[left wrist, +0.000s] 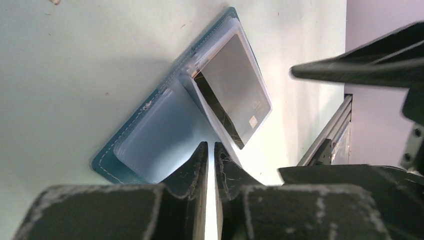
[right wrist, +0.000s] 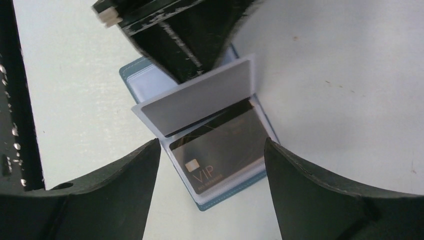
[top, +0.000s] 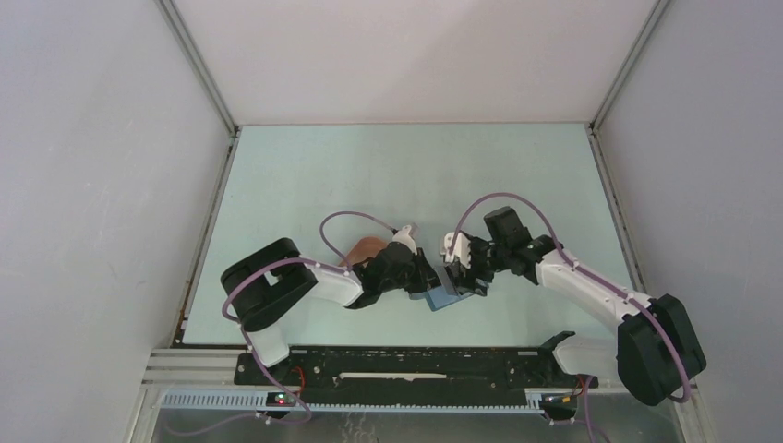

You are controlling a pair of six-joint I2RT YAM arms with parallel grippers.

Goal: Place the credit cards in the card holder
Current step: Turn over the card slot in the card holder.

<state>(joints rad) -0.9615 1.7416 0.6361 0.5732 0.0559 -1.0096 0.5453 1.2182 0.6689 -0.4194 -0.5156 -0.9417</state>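
Note:
The card holder (top: pixel 450 299), a blue wallet, lies open on the table between both grippers. It shows in the left wrist view (left wrist: pixel 107 160) and the right wrist view (right wrist: pixel 235 194). A black card marked VIP (right wrist: pixel 225 150) sits in one of its clear sleeves, also seen from the left wrist (left wrist: pixel 235 95). My left gripper (left wrist: pixel 210 146) is shut behind a clear sleeve page (right wrist: pixel 200 100) and holds it raised off the wallet. My right gripper (right wrist: pixel 212 145) is open and empty just above the black card. The tan-orange card is not in view.
A pinkish-brown oval tray (top: pixel 365 247) lies just behind the left gripper (top: pixel 427 280). The right gripper (top: pixel 459 277) is close beside the left gripper. The metal rail of the arm bases (top: pixel 406 365) runs along the near edge.

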